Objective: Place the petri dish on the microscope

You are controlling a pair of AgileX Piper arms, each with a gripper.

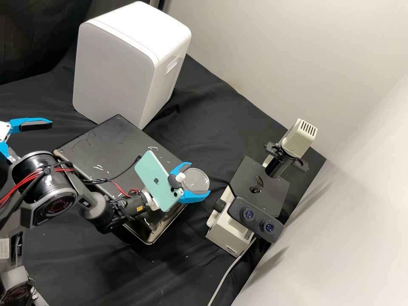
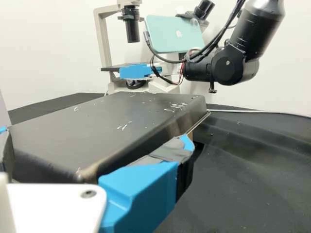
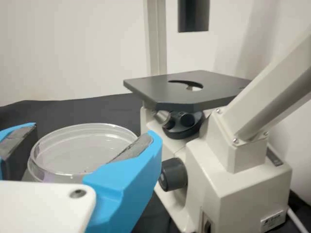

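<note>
Black cloth covers the desk (image 1: 204,114), with pale walls closing it in at 12 and 3 o'clock in the high view. A white boxy appliance (image 1: 127,59) stands toward 11 o'clock. Just in front of it, near the middle of the desk, lies a dark metal tray (image 1: 102,148), scuffed and scratched on its upper face.

The microscope (image 1: 238,225) sits at about 4 o'clock from the tray, well apart from it, its twin eyepieces (image 1: 257,220) facing the near edge of the desk. Its flat black stage (image 1: 259,182) is bare, with a hole at its centre. A white cable (image 1: 225,276) runs from its base toward 6 o'clock.

The right gripper (image 1: 198,178) reaches out over the tray's 3 o'clock side, with a teal phone (image 1: 156,180) fixed to its wrist. Its blue fingers (image 3: 131,179) are closed on the petri dish (image 1: 194,180) — one on each side of the clear round rim. The dish is held level in the air between the tray and the microscope, near the stage but short of it and touching nothing else. In the right wrist view the stage stands just beyond the dish.

The left gripper (image 1: 23,136) hangs at 9 o'clock, near the tray's left corner. Its fingers are spread apart and grip nothing — the left wrist view looks across the tray's top toward the right arm and the microscope.
</note>
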